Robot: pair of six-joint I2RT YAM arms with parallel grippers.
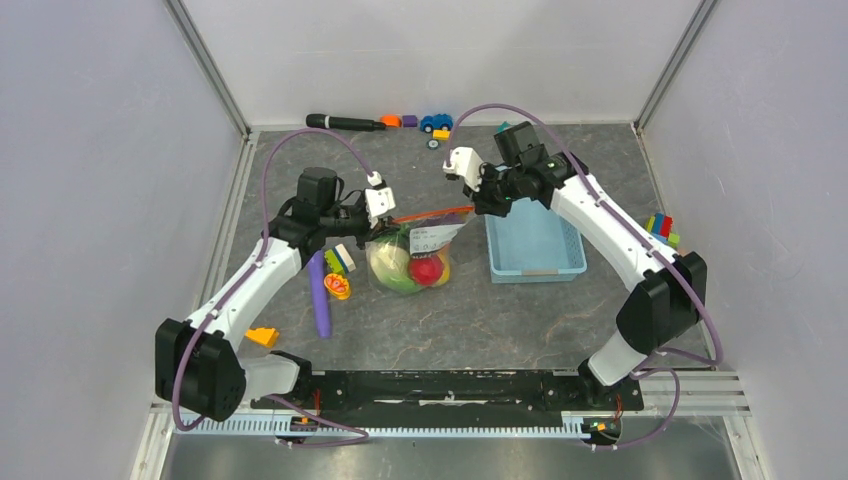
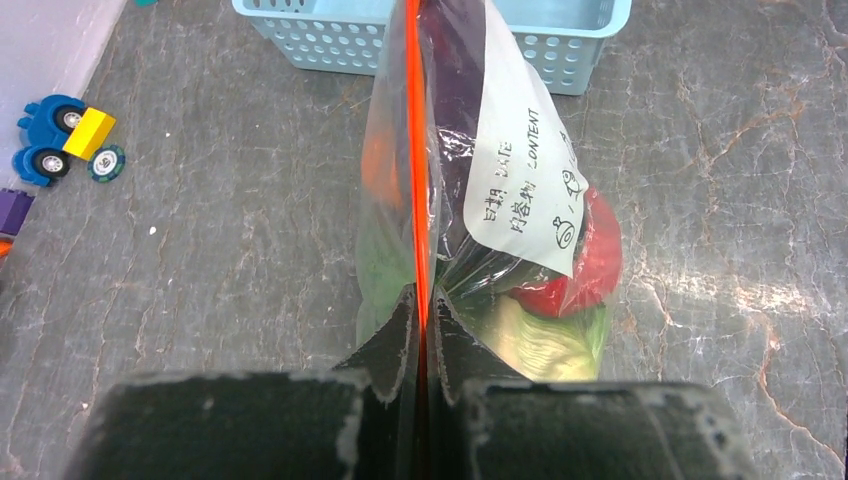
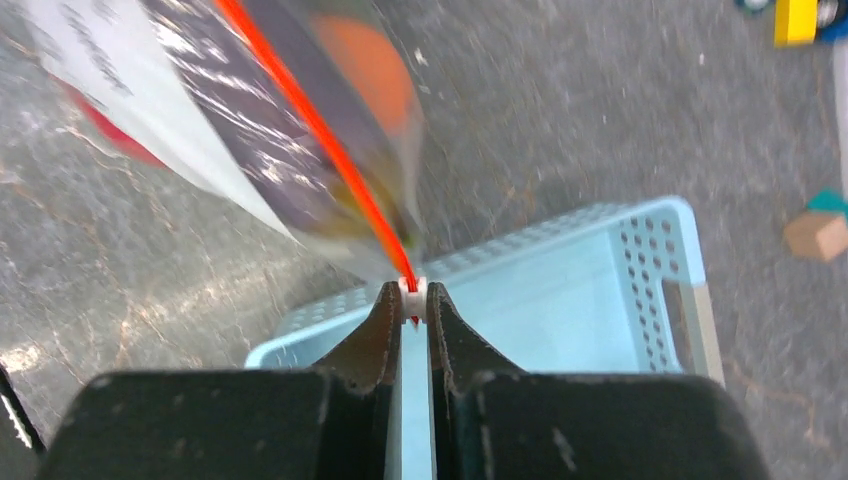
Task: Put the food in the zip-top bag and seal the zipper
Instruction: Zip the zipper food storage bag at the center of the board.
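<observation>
Tension is my main worry. The bag (image 1: 410, 258) hangs near the middle of the bench (image 1: 480, 320), its bottom apparently resting on the surface, with the zipper (image 1: 432, 211) pulled taut between both arms. My left gripper (image 2: 421, 318) is closed on the zipper's 9 o'clock end. My right gripper (image 3: 413, 300) is closed on the 3 o'clock end, pinching a small white piece (image 3: 413, 287) that I take for the slider. Inside the bag I can see a cabbage (image 1: 390, 265), a red piece (image 2: 592, 268), something orange, and something dark purple behind the label (image 2: 520, 180).

From the left wrist view the orange strip reads as one thin line, but I cannot tell whether it is pressed shut along its whole length. If I pull harder, the strip could slip out of either gripper and the loaded bag would slump and spill. If the right gripper slides without real pressure, the seal may skip a stretch. The basket (image 1: 537, 272) sits just at 3 o'clock of the bag, below the right gripper, so a low move could catch its rim. A small round orange piece (image 1: 337, 287) lies at 9 o'clock, beside the purple stick (image 1: 320, 300). If it counts as food, sealing now shuts it out.
</observation>
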